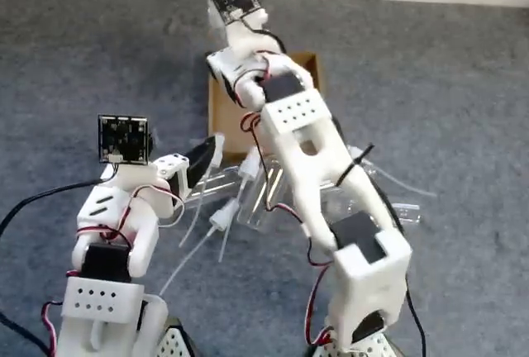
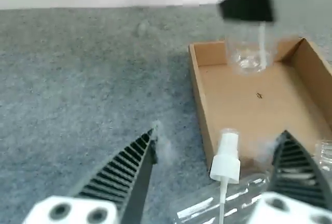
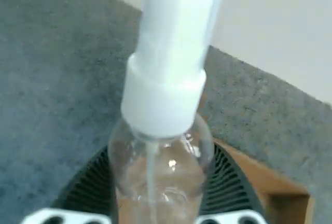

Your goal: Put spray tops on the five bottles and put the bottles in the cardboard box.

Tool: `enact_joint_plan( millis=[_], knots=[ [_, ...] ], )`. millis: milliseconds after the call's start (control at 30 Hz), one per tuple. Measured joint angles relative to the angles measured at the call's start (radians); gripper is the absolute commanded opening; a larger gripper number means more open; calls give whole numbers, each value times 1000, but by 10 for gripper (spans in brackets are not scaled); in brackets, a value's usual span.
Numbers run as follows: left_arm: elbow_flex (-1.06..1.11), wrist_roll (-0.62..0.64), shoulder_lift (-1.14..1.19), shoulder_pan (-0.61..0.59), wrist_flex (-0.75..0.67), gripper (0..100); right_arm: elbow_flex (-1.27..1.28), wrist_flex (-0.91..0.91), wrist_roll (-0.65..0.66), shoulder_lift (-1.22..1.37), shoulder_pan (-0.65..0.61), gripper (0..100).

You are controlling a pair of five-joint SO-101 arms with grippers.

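Grey carpet-like tabletop under a pale wall. From the high view the cardboard box point(image 1: 221, 117) sits at the far side, largely covered by the right arm point(image 1: 306, 142) stretched over it. Between the arms lies a heap of clear bottles point(image 1: 281, 196) and loose spray tops point(image 1: 225, 215), their tubes splayed toward the left arm point(image 1: 116, 233). By the look of it, these await assembly.

From the left wrist, the left end effector point(image 2: 212, 169) gapes wide and holds nothing. Its fingers stand either side of a white pump head point(image 2: 225, 156) just outside the box's near wall, likely lined up for the next pick. Its tube runs down across a lying bottle point(image 2: 207, 208); whether it is seated there I cannot tell. Beyond, the right end effector point(image 2: 248, 5) holds the carried bottle point(image 2: 249, 55) over the box's far end, its clear body hanging below the black jaws. No bottle lies on the part of the brown floor that shows.

From the right wrist, the jaws are clamped on that bottle's body with its fitted top point(image 3: 168, 73) beyond them — ready, I judge, to be set down in the box.
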Motion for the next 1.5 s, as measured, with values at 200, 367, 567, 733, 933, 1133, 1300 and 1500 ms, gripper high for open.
enact_joint_plan(
  millis=[200,367,567,733,933,1133,1300,1500],
  knots=[
    [38,0,0,2,-81,284,-48,-169,8,112,8,3],
    [38,0,0,-2,-84,284,-48,-295,-71,227,28,3],
    [38,0,0,-66,-84,284,-54,-353,-126,324,49,3],
    [38,0,0,-72,-84,284,-77,-396,-130,396,49,3],
    [38,0,0,-72,-84,284,-77,-439,-130,439,49,3],
    [38,0,0,-72,-84,284,-78,-443,-130,439,52,3],
    [38,0,0,-72,-84,284,-78,-493,-170,439,52,3],
    [38,0,0,-72,-84,284,-78,-542,-184,439,52,4]
  ],
)
